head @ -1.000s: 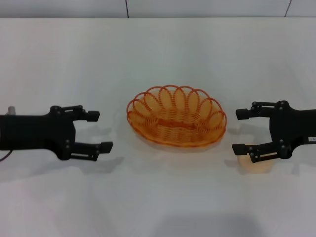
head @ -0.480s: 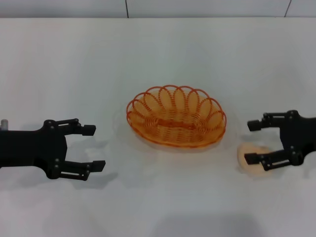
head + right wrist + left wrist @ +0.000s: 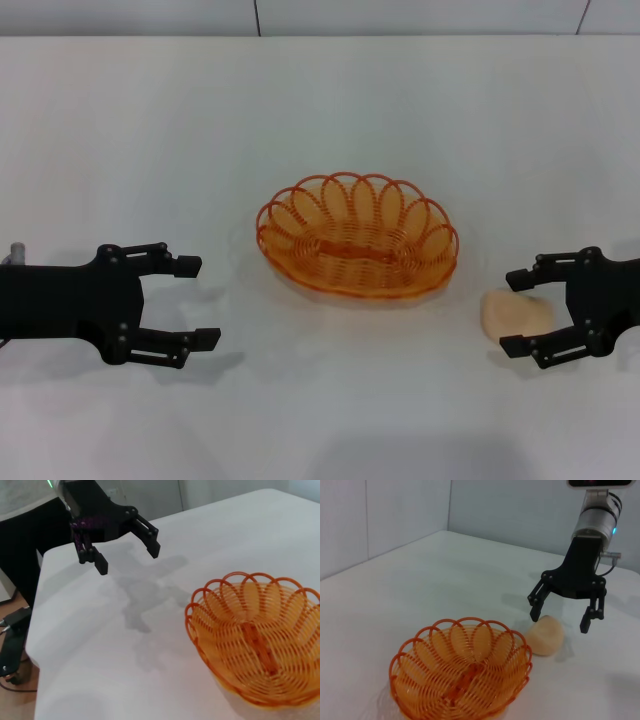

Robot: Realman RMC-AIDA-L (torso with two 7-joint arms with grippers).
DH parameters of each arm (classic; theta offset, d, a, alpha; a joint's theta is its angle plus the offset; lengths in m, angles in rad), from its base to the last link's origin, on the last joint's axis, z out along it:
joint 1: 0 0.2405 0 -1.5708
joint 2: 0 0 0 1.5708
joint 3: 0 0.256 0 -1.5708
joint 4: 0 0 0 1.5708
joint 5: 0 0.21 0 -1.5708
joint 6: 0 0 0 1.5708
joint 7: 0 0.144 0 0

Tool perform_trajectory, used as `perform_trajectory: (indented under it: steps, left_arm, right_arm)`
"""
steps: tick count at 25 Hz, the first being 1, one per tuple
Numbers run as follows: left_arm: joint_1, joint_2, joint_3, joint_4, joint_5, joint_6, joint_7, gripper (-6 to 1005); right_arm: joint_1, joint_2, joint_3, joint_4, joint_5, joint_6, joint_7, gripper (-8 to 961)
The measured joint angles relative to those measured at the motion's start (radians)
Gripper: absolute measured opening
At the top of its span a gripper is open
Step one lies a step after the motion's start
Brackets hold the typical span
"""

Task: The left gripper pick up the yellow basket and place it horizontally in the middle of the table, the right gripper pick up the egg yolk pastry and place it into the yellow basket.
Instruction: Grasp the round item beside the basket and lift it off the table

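The yellow basket [image 3: 357, 237] stands upright and empty in the middle of the table [image 3: 330, 110]. It also shows in the left wrist view [image 3: 462, 672] and the right wrist view [image 3: 255, 640]. The egg yolk pastry [image 3: 520, 318] lies on the table to the basket's right [image 3: 546, 636]. My right gripper [image 3: 512, 312] is open, with one finger on each side of the pastry's outer end, not closed on it [image 3: 559, 622]. My left gripper [image 3: 199, 302] is open and empty, well left of the basket [image 3: 127, 560].
White wall panels [image 3: 256, 15] run along the table's far edge. In the right wrist view the table's edge [image 3: 35, 630] drops off to the floor beyond the left arm.
My left gripper has drawn back from the basket toward the near side. My right gripper has moved right and nearer, uncovering the pastry, which now lies between its open fingers. The basket has not moved.
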Motion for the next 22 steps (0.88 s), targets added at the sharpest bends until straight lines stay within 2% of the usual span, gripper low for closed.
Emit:
perform_trajectory:
  steps: [18, 22]
  left_arm:
    - [-0.001, -0.002, 0.007, 0.002, -0.001, 0.008, 0.011, 892]
    - [-0.001, -0.002, 0.007, 0.002, -0.002, 0.017, 0.014, 893]
  right_arm:
    - [0.004, 0.000, -0.005, 0.037, -0.011, 0.054, 0.003, 747]
    - [0.004, 0.001, -0.005, 0.037, -0.016, 0.058, 0.004, 553]
